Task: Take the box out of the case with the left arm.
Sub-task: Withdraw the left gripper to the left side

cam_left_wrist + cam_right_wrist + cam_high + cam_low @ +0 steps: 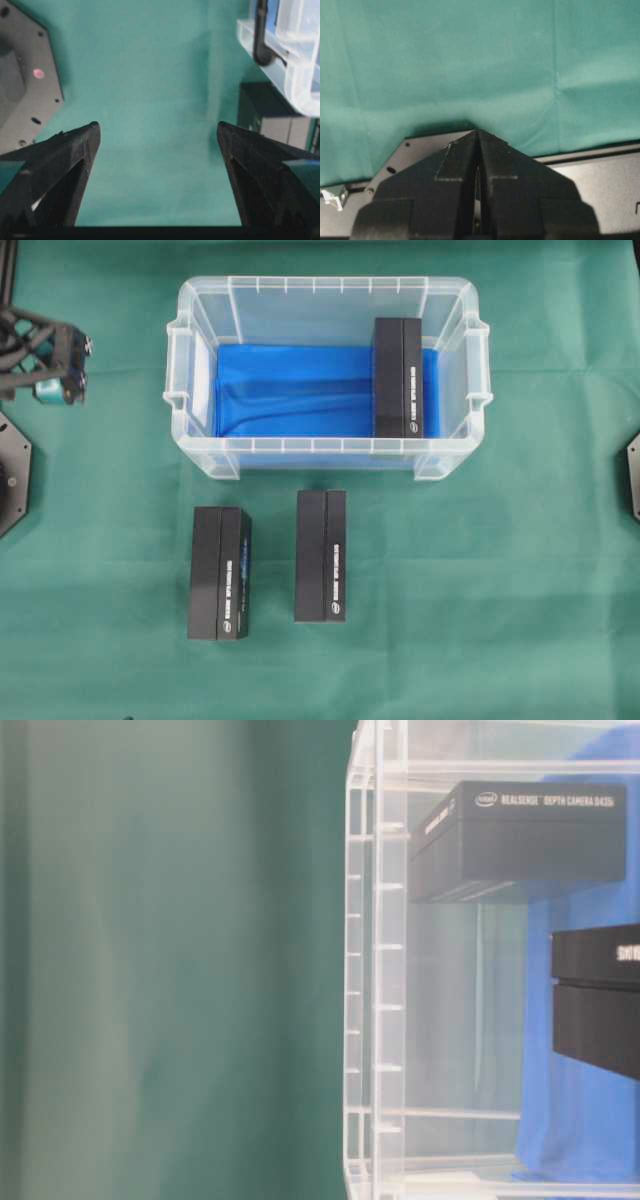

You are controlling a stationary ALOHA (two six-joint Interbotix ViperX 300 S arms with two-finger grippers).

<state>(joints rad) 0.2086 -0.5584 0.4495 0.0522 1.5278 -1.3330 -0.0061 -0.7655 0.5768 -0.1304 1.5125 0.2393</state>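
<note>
While green cloth (450, 590) covers the table, left hand (157, 132) gapes and right hand (478, 134) is pressed together.

The left arm (35, 350) is black lattice framing with teal pads; the right gripper (477, 137) is all black.

Inside the case (328, 292), against its right wall: one box (398, 378). In front of the case, on the cloth (480, 590), side by side and apart: two more boxes (220, 573) (321, 555). Far left of the case, well apart from it: the left gripper (62, 365).
</note>
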